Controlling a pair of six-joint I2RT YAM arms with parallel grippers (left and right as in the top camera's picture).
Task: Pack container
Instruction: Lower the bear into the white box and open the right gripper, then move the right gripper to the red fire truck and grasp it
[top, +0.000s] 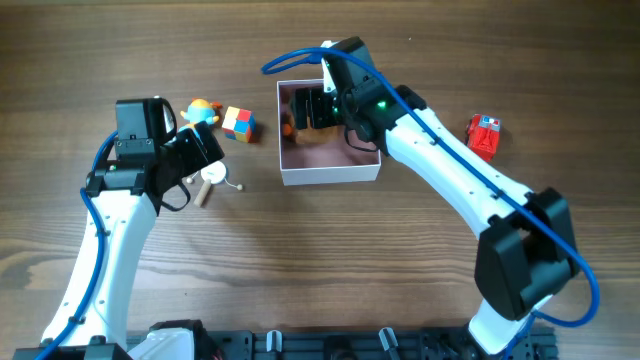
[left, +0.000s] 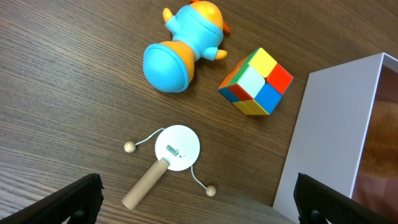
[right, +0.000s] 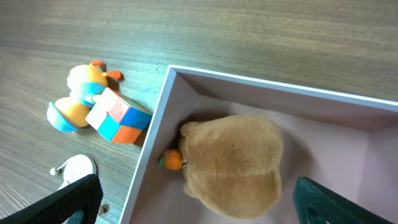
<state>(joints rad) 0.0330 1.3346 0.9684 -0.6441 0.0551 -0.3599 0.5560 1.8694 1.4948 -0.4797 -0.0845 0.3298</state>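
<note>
The container (top: 330, 172) is a square white box with a pink inside, at the table's middle back; it also shows in the left wrist view (left: 329, 124) and the right wrist view (right: 155, 130). A tan plush toy (right: 233, 162) with a small orange fruit (right: 173, 160) lies inside it. My right gripper (top: 315, 110) hangs open above the box and the plush (right: 196, 199). My left gripper (top: 205, 150) is open and empty (left: 199, 214), high above the table near a white hand drum with a wooden handle (left: 166, 158) left of the box.
A blue and orange duck toy (left: 183, 43) and a coloured puzzle cube (left: 256, 82) lie left of the box; they also show from overhead, the duck (top: 203, 108) and the cube (top: 238, 123). A red toy car (top: 485, 135) lies to the right.
</note>
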